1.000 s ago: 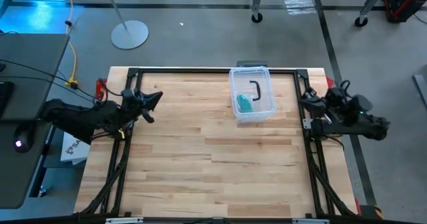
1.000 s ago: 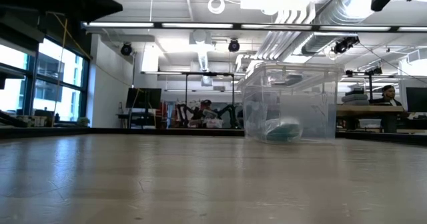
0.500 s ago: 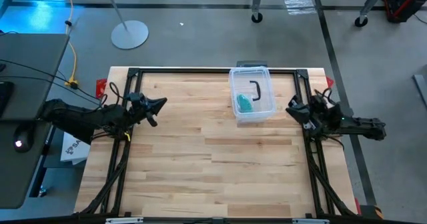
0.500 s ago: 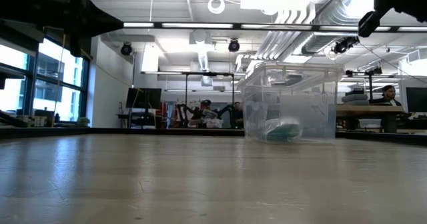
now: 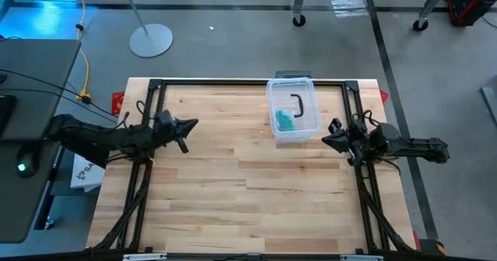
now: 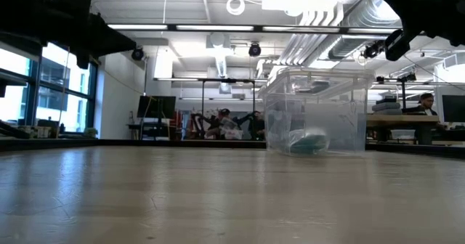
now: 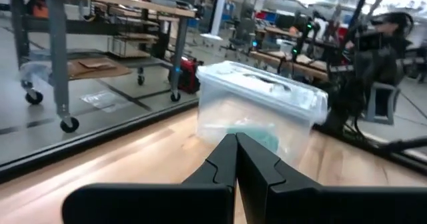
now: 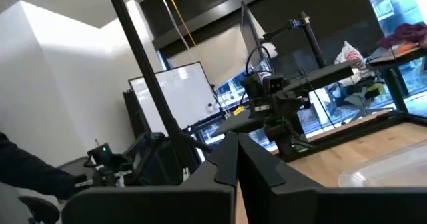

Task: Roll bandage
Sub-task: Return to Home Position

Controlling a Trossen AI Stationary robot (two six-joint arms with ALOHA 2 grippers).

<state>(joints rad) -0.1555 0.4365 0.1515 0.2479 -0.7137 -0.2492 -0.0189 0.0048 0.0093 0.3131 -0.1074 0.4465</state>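
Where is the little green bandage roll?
High view: the green bandage roll sits inside the clear plastic box near the table's far edge, right of centre.

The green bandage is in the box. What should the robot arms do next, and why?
Probably tuck both arms into their rest pose. The bandage lies inside the lidded clear box, and the left end effector and right end effector are shut, empty and apart from it, so nothing seems left to handle.
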